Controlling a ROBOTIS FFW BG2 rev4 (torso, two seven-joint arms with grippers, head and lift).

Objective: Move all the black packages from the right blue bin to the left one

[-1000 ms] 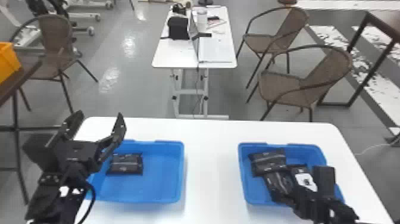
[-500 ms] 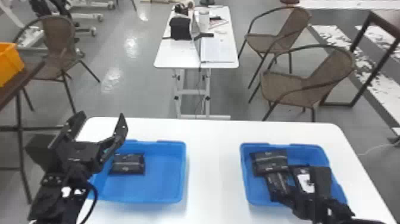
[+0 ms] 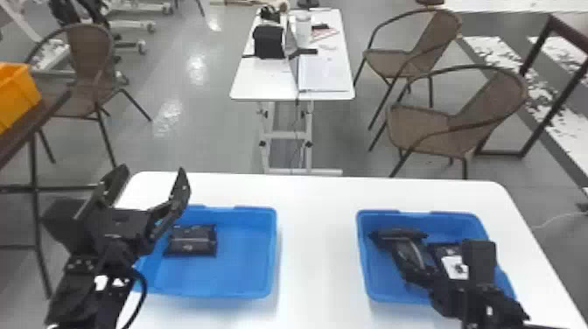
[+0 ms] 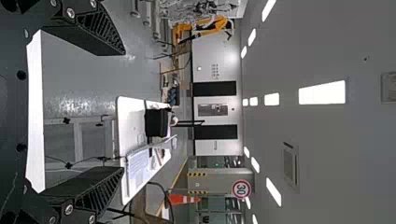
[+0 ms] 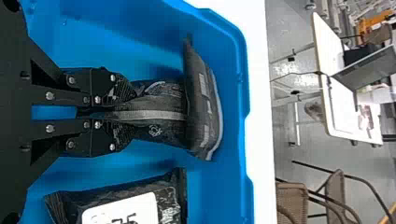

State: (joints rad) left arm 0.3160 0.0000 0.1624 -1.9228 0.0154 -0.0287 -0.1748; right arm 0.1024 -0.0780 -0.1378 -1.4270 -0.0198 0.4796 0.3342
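At the left of the scene, a yellow crate (image 3: 17,94) is resting on a dark table (image 3: 26,127), and a brown chair (image 3: 89,65) is standing beyond it. Next, my left gripper (image 3: 151,169) is hanging over the left part of the left bin (image 3: 240,267), hiding some of its rim. I am holding its fingers spread wide apart, as my left wrist view is also showing. To the right of them, inside this left bin, one black package (image 3: 192,240) is lying flat on the bottom, near the left side.

Between both bins, the white surface (image 3: 319,262) is extending. Farther behind it, a narrow white table (image 3: 262,83) is carrying a black bag (image 3: 269,41) and a laptop (image 3: 323,74).

In the right bin (image 3: 380,282), three black packages are waiting. With my right gripper (image 3: 422,276) I am pinching the middle package (image 5: 161,100); the fingers are pressing on its near end, from both sides. Its far end is touching the far package (image 5: 203,102), which is tilting up on its edge. To the right of my right fingers, the package with a white label (image 5: 170,205) is lying just beside the pinched one. Two brown chairs (image 3: 420,131) are standing far to the right.
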